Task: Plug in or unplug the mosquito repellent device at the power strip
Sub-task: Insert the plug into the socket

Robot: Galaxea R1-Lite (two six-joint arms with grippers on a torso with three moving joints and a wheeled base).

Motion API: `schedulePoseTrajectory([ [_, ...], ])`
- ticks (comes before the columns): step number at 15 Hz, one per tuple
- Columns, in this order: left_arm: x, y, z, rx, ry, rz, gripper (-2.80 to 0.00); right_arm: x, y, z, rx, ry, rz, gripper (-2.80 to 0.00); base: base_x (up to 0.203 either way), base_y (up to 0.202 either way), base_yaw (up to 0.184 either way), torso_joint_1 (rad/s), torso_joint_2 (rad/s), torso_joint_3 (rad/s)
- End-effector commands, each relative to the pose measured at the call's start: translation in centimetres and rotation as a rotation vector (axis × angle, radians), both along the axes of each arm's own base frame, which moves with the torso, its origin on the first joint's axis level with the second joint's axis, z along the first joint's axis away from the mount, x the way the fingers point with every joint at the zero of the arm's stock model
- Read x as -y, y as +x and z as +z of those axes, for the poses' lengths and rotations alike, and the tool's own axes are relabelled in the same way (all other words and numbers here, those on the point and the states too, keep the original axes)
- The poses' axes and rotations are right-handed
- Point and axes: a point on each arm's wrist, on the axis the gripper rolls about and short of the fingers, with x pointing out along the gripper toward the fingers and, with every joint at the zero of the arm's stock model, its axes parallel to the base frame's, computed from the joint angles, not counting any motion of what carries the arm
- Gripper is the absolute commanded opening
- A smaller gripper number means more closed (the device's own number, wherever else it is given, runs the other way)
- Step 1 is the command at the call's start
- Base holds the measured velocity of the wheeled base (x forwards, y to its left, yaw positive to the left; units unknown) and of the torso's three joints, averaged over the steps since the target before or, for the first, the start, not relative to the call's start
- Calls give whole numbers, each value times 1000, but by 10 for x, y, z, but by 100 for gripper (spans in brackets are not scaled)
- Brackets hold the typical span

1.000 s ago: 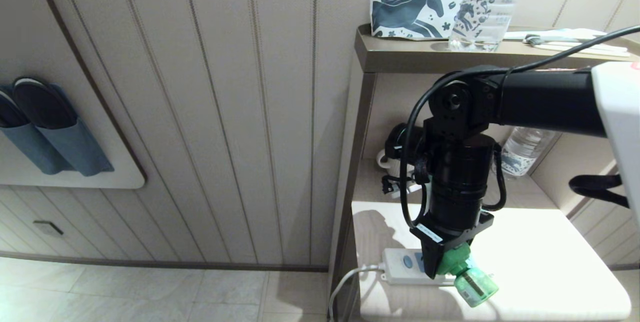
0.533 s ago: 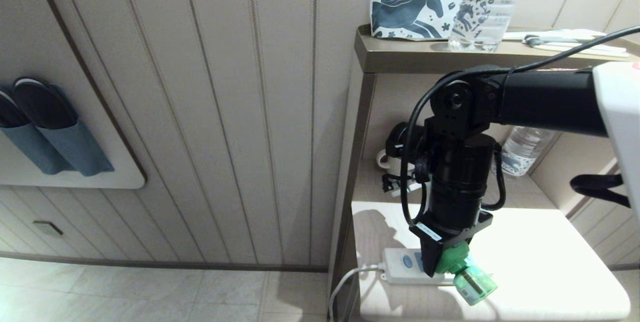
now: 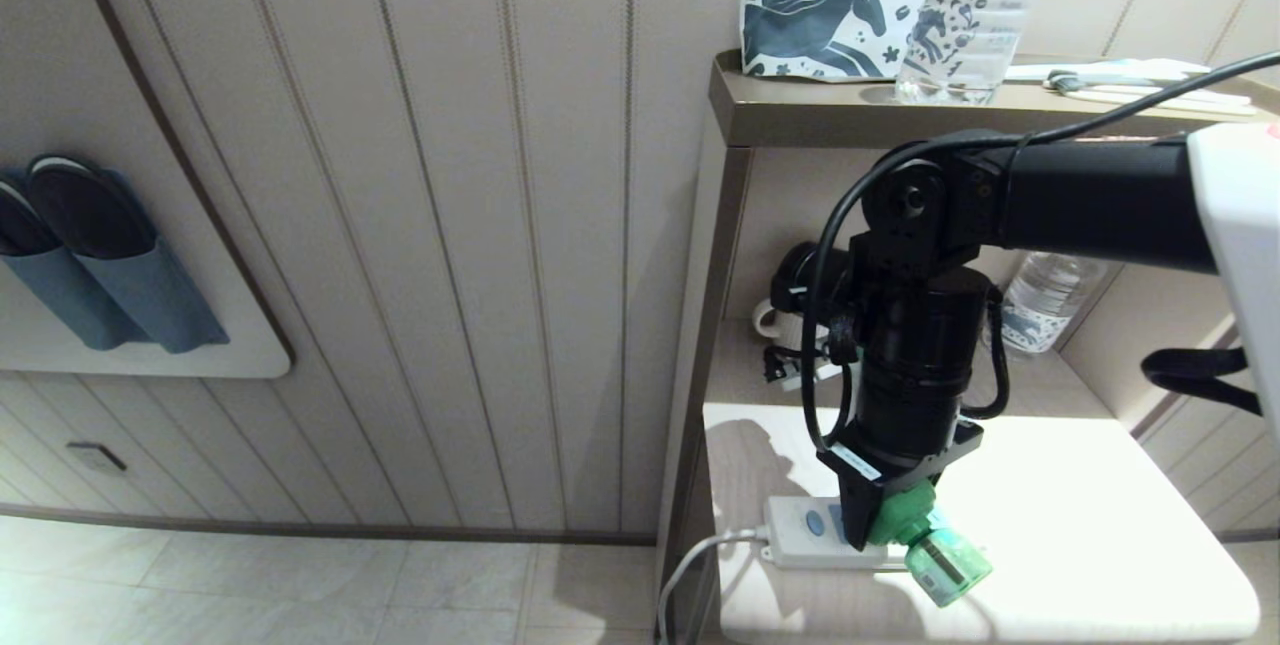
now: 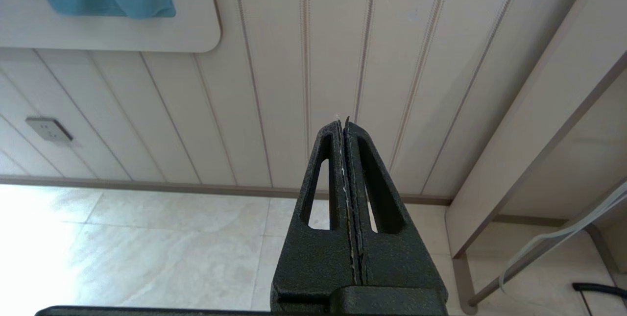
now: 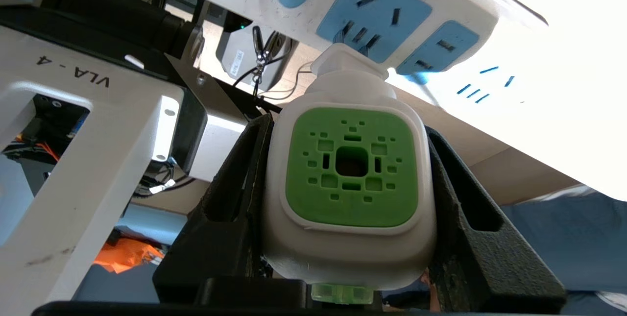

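My right gripper point(image 3: 895, 525) is shut on the white-and-green mosquito repellent device point(image 3: 925, 543), its black fingers point(image 5: 235, 193) pressing both sides of the white body point(image 5: 350, 179). The green bottle points toward the table's front. The device's plug end sits against the first light-blue socket panel of the white power strip point(image 5: 372, 12); the prongs are hidden. In the head view the power strip point(image 3: 805, 532) lies on the white table point(image 3: 1080, 525) near its left edge, blue button showing, white cord point(image 3: 690, 560) dropping off the side. My left gripper point(image 4: 343, 125) hangs shut over the floor, away from the table.
A shelf point(image 3: 830, 110) above holds a horse-print pouch point(image 3: 835, 10) and a clear water bottle point(image 3: 975, 15). Behind the arm sit a mug point(image 3: 775, 320) and another water bottle point(image 3: 1050, 300). Slippers point(image 3: 90, 245) hang on the wall at left.
The right gripper with the device has barely moved in the head view. The left arm has not moved.
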Motion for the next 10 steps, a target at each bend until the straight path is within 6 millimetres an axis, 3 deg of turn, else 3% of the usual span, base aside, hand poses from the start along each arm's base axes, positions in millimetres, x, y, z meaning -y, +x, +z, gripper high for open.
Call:
schedulePoseTrajectory([
  [1,0,0,0,-1,0,0,-280,4,0,2,-1,-4,-10,-280,0,0,0,0,0,0],
  [10,0,0,0,-1,0,0,-280,0,-2,0,-19,-5,-2,-280,0,0,0,0,0,0],
])
